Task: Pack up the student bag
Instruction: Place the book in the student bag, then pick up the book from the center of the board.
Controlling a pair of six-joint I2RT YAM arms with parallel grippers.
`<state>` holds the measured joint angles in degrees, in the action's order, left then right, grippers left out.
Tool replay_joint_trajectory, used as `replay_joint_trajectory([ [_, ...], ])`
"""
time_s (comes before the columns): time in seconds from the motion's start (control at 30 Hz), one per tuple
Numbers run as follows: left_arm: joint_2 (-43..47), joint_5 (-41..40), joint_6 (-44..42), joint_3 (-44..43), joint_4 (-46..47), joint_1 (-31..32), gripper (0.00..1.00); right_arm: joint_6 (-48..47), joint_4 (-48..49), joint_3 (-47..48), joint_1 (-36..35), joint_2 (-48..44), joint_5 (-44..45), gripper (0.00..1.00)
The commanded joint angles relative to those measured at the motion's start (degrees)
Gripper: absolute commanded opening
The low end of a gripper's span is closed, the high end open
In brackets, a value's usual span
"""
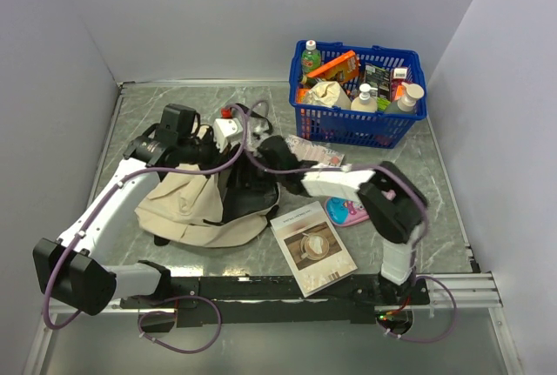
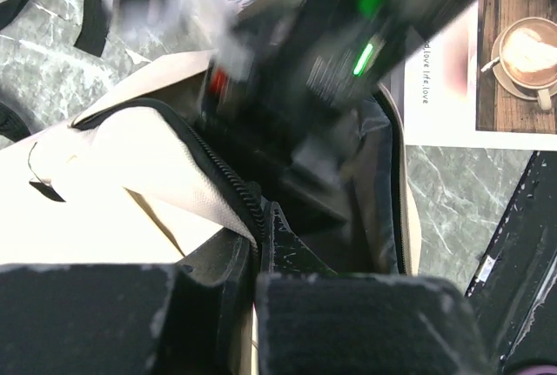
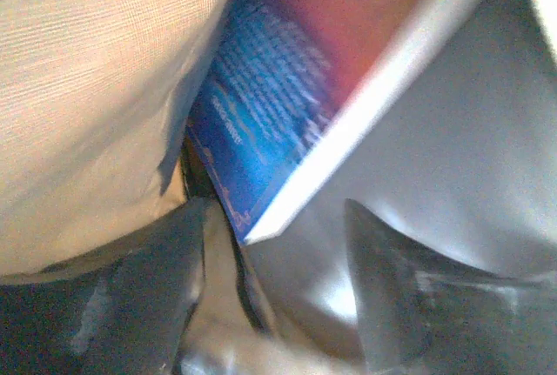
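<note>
The beige student bag [image 1: 196,210] lies at the left middle of the table with its mouth open to the right. My left gripper [image 2: 257,262] is shut on the bag's black zipper edge [image 2: 228,182] and holds the mouth up. My right gripper [image 3: 278,305] is inside the bag, its fingers [image 3: 170,292] apart. A blue and red book [image 3: 261,105] with a white page edge stands just beyond them, its corner between the fingers, against the beige wall [image 3: 96,88]. In the top view the right wrist [image 1: 277,153] reaches into the opening and its tips are hidden.
A coffee-cover book [image 1: 312,247] lies at the front, with a pink pencil case [image 1: 346,211] beside it. A printed leaflet [image 1: 315,150] lies behind the right arm. A blue basket [image 1: 348,124] full of several items stands at the back right. Black straps [image 2: 52,1] trail from the bag.
</note>
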<state>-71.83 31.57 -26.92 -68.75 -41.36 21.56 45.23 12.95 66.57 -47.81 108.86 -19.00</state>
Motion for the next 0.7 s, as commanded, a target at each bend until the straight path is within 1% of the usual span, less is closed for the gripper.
replay_joint_trajectory([
  [0.0, 3.45, 0.86, -1.47, 2.37, 2.52, 0.59, 0.01, -0.33, -4.31, -5.21, 4.13, -14.95, 6.34, 1.00],
  [0.07, 4.94, 0.25, -2.09, 4.49, 2.43, 0.50, 0.01, 0.64, -6.87, -7.93, 5.61, -18.49, 8.89, 1.00],
  [0.1, 5.38, -0.10, -2.26, 6.07, 2.34, 0.50, 0.01, 2.91, -7.58, -9.16, 6.49, -21.20, 9.59, 1.00],
  [0.13, 5.91, -0.28, -2.78, 6.61, 1.91, 0.50, 0.01, 4.50, -8.20, -11.17, 7.72, -22.10, 9.17, 1.00],
  [0.2, 6.88, -0.81, -3.40, 7.75, 1.20, 0.50, 0.01, 7.75, -10.38, -11.90, 10.62, -23.25, 6.63, 1.00],
  [0.3, 7.93, -1.25, -4.02, 8.28, 0.76, 0.41, 0.01, 9.69, -14.60, -11.28, 12.73, -23.16, 7.66, 1.00],
  [0.37, 8.20, -1.25, -4.02, 8.20, 0.58, 0.50, 0.01, 11.71, -16.20, -12.86, 13.18, -23.43, 11.96, 1.00],
  [0.43, 8.29, -1.07, -4.20, 7.76, 0.32, 0.50, 0.01, 16.45, -15.94, -16.18, 14.58, -23.69, 15.38, 1.00],
  [0.5, 8.46, -1.16, -4.28, 7.49, -0.03, 0.50, 0.01, 21.71, -17.77, -17.17, 16.42, -22.82, 16.80, 1.00],
  [0.57, 8.38, -1.07, -4.46, 7.40, -0.38, 0.50, 0.01, 25.15, -21.02, -17.08, 16.87, -21.50, 18.82, 1.00],
  [0.67, 8.38, -0.72, -4.55, 7.23, -0.38, 0.50, 0.01, 27.44, -21.30, -17.00, 17.14, -20.62, 23.03, 0.98],
])
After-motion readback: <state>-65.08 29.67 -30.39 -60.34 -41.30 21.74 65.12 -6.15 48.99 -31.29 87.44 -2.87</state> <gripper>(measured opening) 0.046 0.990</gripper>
